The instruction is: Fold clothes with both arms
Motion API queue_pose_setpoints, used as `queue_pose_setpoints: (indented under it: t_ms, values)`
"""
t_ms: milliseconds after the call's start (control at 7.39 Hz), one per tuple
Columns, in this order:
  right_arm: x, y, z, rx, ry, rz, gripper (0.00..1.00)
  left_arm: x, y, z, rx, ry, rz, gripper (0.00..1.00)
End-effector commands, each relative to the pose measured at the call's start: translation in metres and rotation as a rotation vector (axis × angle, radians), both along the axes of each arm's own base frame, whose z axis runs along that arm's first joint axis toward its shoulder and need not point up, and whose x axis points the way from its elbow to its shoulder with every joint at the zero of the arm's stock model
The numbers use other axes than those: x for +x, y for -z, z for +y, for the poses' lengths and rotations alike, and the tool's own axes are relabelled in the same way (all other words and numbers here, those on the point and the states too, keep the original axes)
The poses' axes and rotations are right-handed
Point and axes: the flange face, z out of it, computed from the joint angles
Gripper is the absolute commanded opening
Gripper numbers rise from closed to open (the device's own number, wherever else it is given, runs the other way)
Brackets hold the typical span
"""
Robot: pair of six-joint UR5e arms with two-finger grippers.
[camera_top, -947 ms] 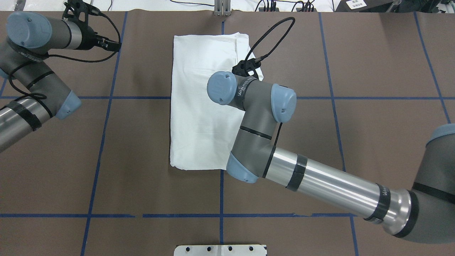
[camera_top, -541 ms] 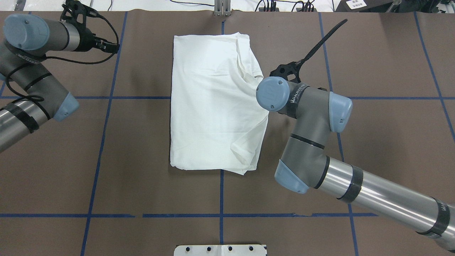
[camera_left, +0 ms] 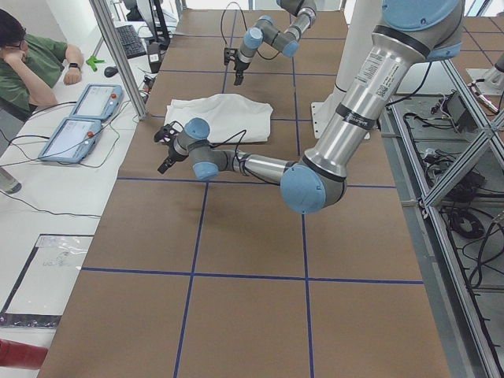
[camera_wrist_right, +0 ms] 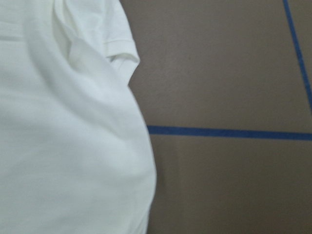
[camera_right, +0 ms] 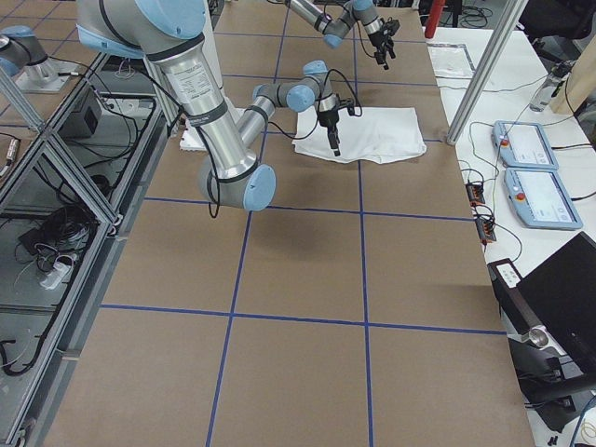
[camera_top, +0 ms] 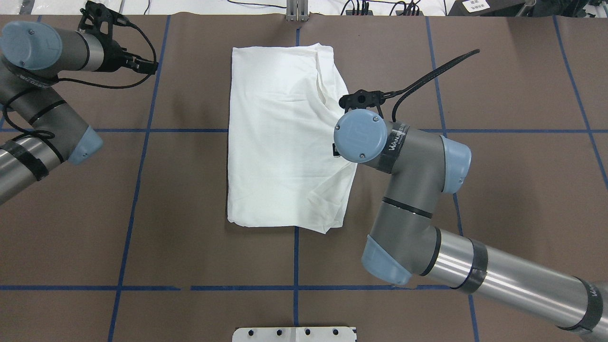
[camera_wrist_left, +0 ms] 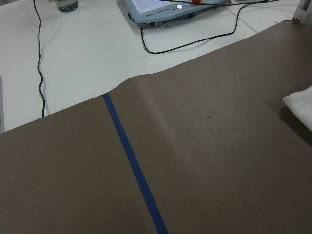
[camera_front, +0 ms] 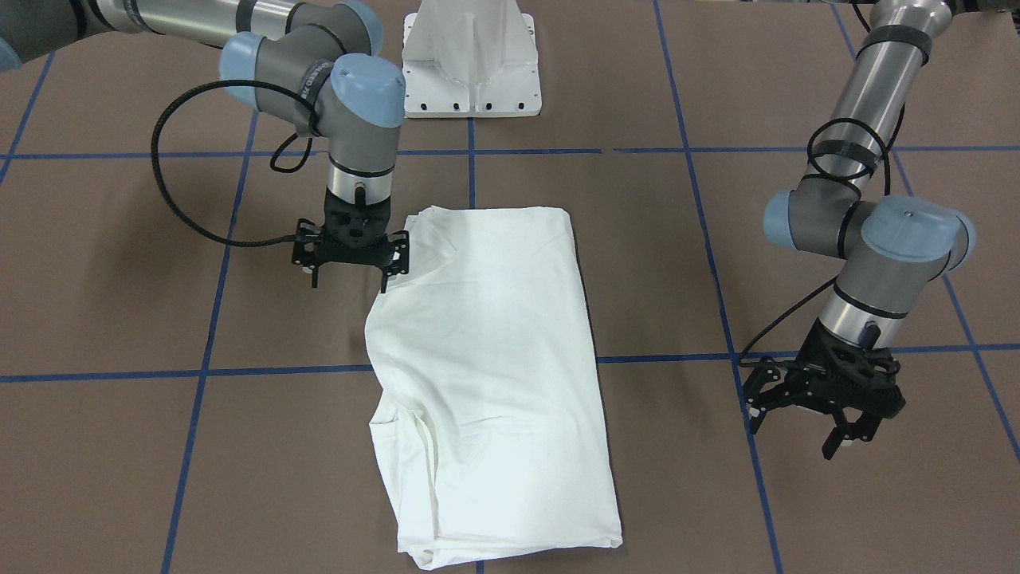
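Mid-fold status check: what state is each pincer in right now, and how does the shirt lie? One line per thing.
right pincer: open, low beside the shirt's side edge, appears to hold no cloth.
left pincer: open, empty, over bare table, apart from the shirt.
shirt: folded into a long rectangle, lying on the table, with the edge by the right pincer rumpled and bulging.

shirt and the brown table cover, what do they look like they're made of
Shirt: soft matte white fabric, likely cotton knit; it creases and drapes limply.
Table cover: matte brown sheet, probably paper; its far edge ripples smoothly.
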Motion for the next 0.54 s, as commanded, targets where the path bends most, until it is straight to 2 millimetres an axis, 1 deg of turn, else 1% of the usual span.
queue_pose_setpoints:
  t_ms: [0, 135, 271, 406]
  values:
    - [-0.072, 0.034, 0.035, -0.046, -0.015, -0.042, 1.00, 0.000, 0.000, 0.001, 0.000, -0.002, 0.001, 1.00]
    - [-0.104, 0.050, 0.043, -0.052, 0.010, -0.028, 0.98, -0.001, -0.001, 0.001, -0.002, 0.001, 0.000, 1.00]
    - [-0.111, 0.047, 0.048, -0.049, 0.035, -0.012, 0.96, 0.000, -0.002, 0.001, -0.003, 0.000, 0.000, 1.00]
    - [-0.109, 0.042, 0.049, -0.040, 0.073, 0.030, 0.86, 0.000, -0.002, 0.001, -0.002, 0.000, 0.000, 1.00]
